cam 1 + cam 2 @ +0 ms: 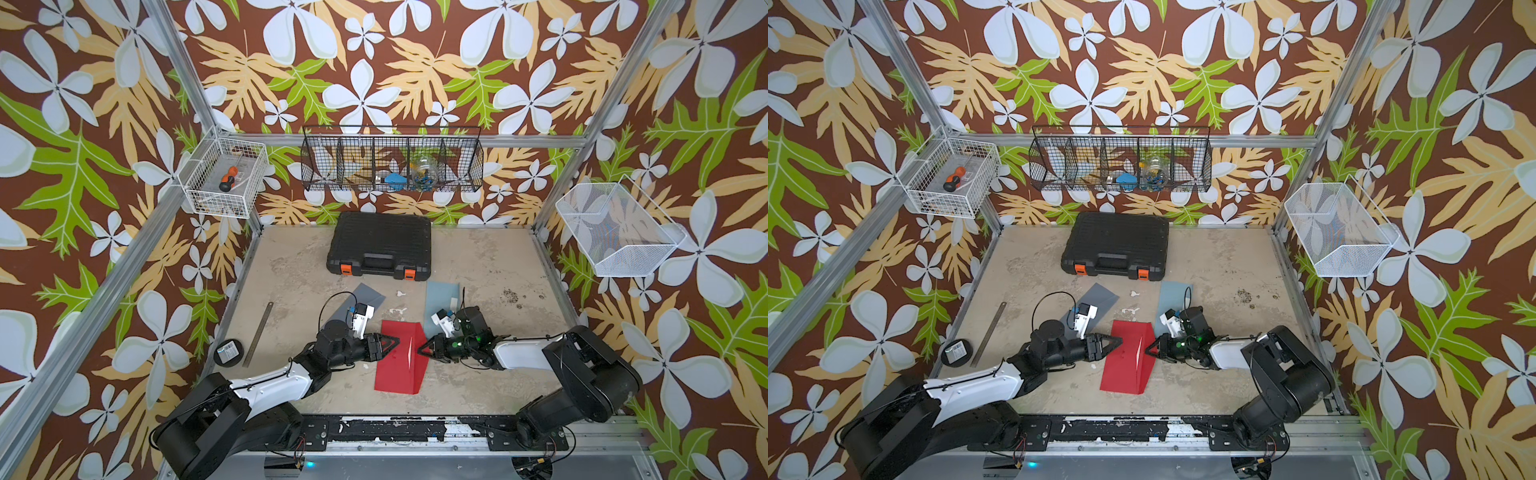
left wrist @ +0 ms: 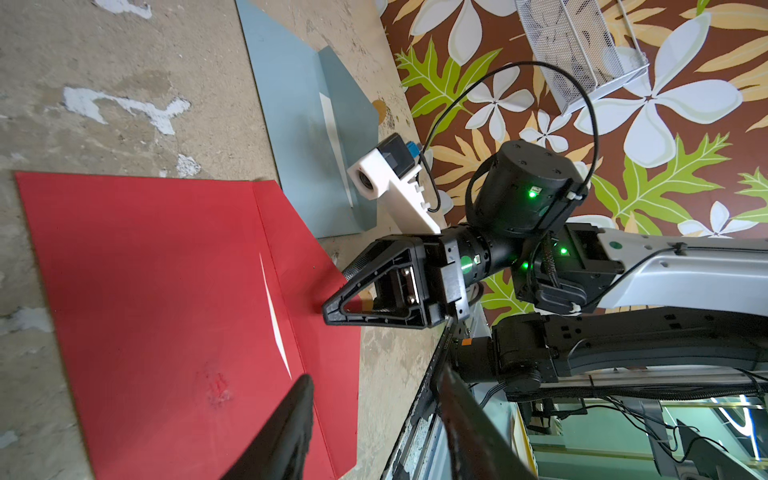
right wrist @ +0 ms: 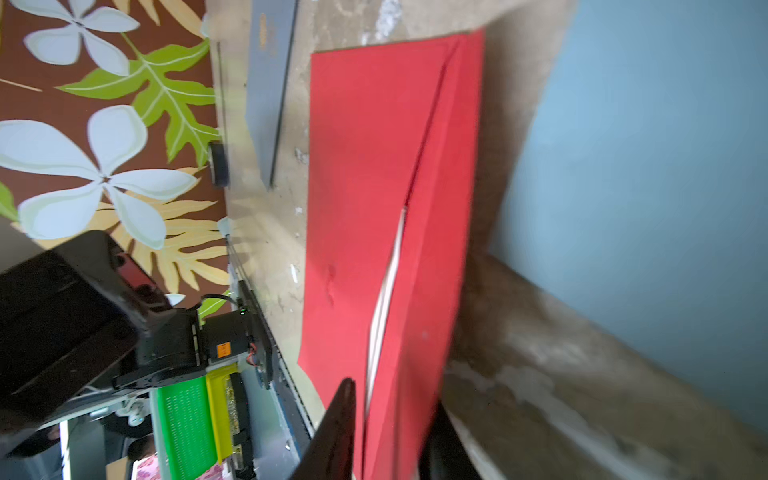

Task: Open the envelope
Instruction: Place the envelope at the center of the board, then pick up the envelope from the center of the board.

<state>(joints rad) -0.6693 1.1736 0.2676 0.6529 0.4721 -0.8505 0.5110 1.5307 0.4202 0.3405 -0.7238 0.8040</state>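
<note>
Your right jaws sit at the raised flap (image 2: 316, 332) of the red envelope (image 1: 395, 365), with one finger (image 3: 338, 415) on each side of the flap's point. A narrow gap shows between the fingers, but the right wrist view is blurred. You cannot tell whether they pinch the paper or merely flank it. The flap stands partly lifted off the envelope's body, and a thin white strip (image 2: 272, 307) shows along the opening beneath it.

Your left jaws are parted and grip nothing. They sit over the opposite long edge of the red envelope, tips pointing toward the right jaws, with one finger (image 2: 291, 424) above the red paper.

The red envelope lies on the worktop (image 1: 498, 332), front and centre between the two arms, flap side toward the right arm (image 1: 523, 353).

Just behind the right jaws lies a blue envelope (image 1: 442, 295), its flap folded open. Behind the left arm (image 1: 274, 382) lies a grey sheet (image 1: 368, 296). Further back, by the rear wall, sits a closed black case (image 1: 380, 245) with orange latches. Left of the left arm lie a steel ruler (image 1: 257, 334) and a round black tin (image 1: 227, 352).

On the walls hang a white wire basket (image 1: 216, 203) holding a screwdriver (image 1: 227, 178), a black wire rack (image 1: 324, 166), and a white mesh basket (image 1: 623, 262).
</note>
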